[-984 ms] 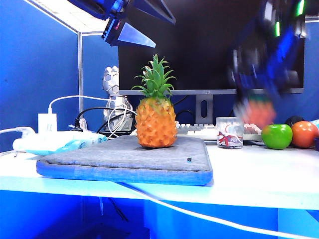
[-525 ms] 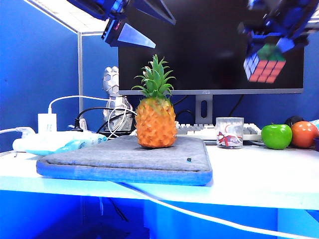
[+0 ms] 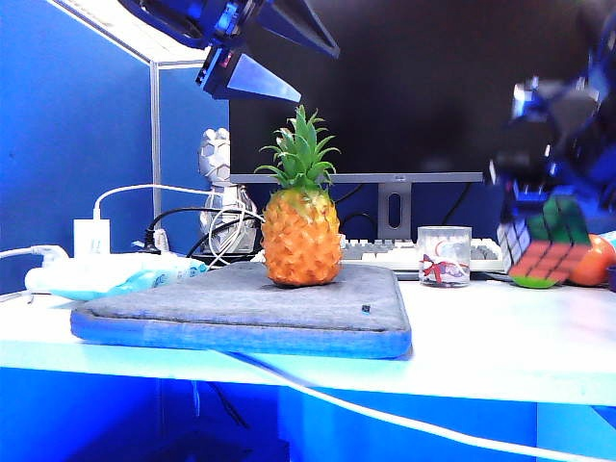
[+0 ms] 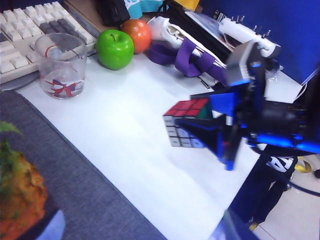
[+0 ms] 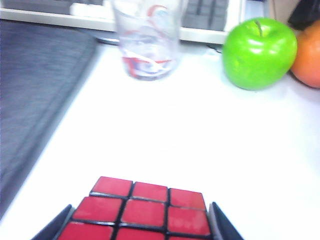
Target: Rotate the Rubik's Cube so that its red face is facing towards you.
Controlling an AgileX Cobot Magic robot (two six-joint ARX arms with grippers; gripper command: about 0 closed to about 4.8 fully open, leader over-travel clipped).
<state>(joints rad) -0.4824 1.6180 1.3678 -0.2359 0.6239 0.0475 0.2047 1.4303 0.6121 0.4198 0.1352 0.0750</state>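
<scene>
Your right gripper (image 4: pixel 225 132) clamps the small multicoloured Rubik's Cube (image 3: pixel 544 238) above the white table (image 3: pixel 481 346), at the exterior view's three o'clock. Your left gripper (image 3: pixel 252 43), at eleven o'clock, hangs open. Next, set it down red-forward.

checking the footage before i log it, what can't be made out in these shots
- Rubik's Cube: right wrist view's edge cuts off its lower part.
- Right gripper: motion-blurred in the exterior view.
- Left gripper: exterior view's top edge cuts off the part behind its fingers.
- Green apple: mostly hidden behind the cube in the exterior view.
</scene>
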